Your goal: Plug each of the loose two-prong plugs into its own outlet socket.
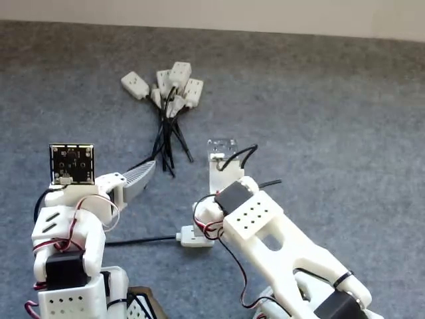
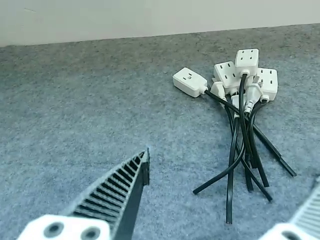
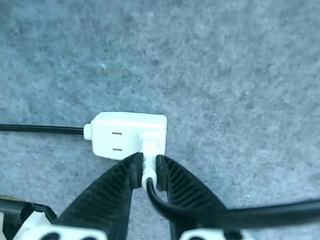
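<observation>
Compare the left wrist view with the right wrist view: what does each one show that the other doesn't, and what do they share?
Left wrist view: a heap of white outlet sockets and plugs with black cords fanning out, seen past the open left gripper. Right wrist view: the right gripper shut on a white plug, held against a single outlet socket that has its own black cord; whether the prongs are seated cannot be told. Shared: the grey carpet underneath.
</observation>
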Controlling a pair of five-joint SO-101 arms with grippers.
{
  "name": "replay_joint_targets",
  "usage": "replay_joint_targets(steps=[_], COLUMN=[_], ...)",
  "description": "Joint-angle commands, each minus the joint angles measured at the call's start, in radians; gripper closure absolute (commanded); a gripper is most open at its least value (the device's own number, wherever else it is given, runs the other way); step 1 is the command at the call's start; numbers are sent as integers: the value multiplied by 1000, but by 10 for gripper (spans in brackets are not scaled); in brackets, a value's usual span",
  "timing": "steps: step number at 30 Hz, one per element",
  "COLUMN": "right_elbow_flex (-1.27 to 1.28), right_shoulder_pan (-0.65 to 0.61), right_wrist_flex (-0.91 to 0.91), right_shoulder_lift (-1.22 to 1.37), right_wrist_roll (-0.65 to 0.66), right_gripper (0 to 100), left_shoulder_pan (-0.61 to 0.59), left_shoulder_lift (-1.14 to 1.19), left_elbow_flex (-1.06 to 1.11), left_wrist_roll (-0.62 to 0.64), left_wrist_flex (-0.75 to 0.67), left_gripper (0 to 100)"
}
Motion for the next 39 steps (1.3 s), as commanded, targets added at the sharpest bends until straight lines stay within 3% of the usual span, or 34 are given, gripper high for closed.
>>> replay_joint_targets(steps=[1,13,21,29,33,35,39], right_elbow_flex=[8,96,-165,-243,-254,-252,-251], right_shoulder_pan=[-13,-13,35,39,50,94,302], right_wrist_flex=[-33,-180,74,216,216,216,189], right_shoulder_lift=[2,168,74,-68,-150,-213,-354], right_wrist_roll=[18,46,180,175,184,249,592], right_gripper=[994,994,989,712,666,666,666], left_shoulder_pan=[-5,-5,-5,-4,-4,-4,13], left_shoulder_lift=[-8,-10,-5,-2,-2,-2,-1], left_elbow_flex=[-4,-2,-1,-1,-1,-1,-2], left_wrist_roll=[8,8,8,8,8,8,3], left_wrist_flex=[-15,-15,-15,-15,-14,-14,-9], left_gripper=[540,540,540,540,540,540,540])
